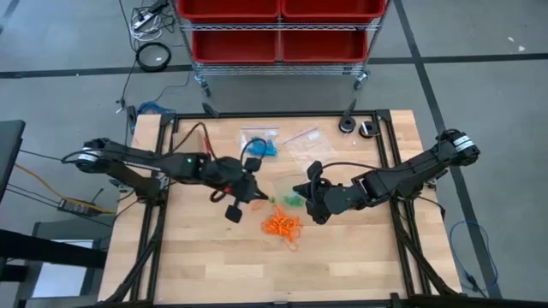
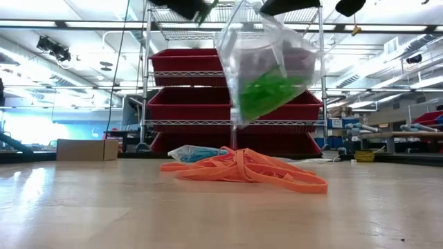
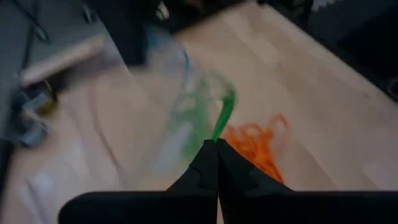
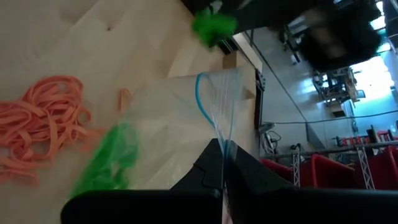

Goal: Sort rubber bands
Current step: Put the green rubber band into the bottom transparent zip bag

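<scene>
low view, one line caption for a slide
Clear bag of green rubber bands hangs above an orange rubber band pile.

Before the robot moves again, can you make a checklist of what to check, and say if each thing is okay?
1. Right gripper shut on the clear zip bag edge: ok.
2. Bag lifted off the table: ok.
3. Left gripper shut on a green rubber band: ok.
4. Green rubber bands inside the bag: ok.
5. Bag mouth open wide enough: cannot tell.
6. Orange rubber bands sorted away: not ok, loose on the table.
</scene>
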Controlling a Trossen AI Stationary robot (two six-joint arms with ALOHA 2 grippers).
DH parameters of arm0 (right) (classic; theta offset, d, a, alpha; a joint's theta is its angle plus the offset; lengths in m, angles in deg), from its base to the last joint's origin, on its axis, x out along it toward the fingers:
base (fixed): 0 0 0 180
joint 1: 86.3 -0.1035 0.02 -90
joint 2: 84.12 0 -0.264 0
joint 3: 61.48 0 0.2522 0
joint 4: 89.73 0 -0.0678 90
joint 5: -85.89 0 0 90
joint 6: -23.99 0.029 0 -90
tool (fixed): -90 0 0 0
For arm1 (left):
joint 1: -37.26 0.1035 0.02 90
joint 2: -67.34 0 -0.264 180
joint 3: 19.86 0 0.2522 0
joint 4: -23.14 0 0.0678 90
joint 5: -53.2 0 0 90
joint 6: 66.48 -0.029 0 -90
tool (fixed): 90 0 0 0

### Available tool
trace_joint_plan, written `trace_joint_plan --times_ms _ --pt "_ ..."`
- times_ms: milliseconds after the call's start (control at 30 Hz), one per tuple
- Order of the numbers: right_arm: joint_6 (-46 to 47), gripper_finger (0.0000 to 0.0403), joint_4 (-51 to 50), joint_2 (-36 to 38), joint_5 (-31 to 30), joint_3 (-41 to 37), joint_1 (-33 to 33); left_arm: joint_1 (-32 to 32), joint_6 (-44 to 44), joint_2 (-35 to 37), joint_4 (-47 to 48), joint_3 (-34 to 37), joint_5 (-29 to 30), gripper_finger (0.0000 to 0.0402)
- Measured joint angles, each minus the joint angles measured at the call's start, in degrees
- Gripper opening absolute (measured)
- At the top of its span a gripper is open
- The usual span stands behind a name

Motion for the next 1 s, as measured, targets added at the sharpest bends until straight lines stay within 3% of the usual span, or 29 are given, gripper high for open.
trace_joint_plan --times_ms 267,567,733,1000 --pt "-0.1 0.0 1.1 0.0 1.9 0.0 0.0 1.1 -3.6 -2.0 -0.8 -9.6 6.8 0.0001" --pt "-0.5 0.0 2.7 0.0 2.4 0.0 -0.5 4.9 -4.7 -11.3 7.3 -14.4 6.5 0.0003" --pt "-0.7 0.0 2.5 0.0 2.4 0.0 -0.6 5.1 -4.6 -13.0 11.1 -15.2 3.8 0.0007" --pt "-1.7 0.0 1.8 0.0 2.2 0.0 -0.3 5.1 -3.7 -11.4 11.8 -16.1 3.9 0.0083"
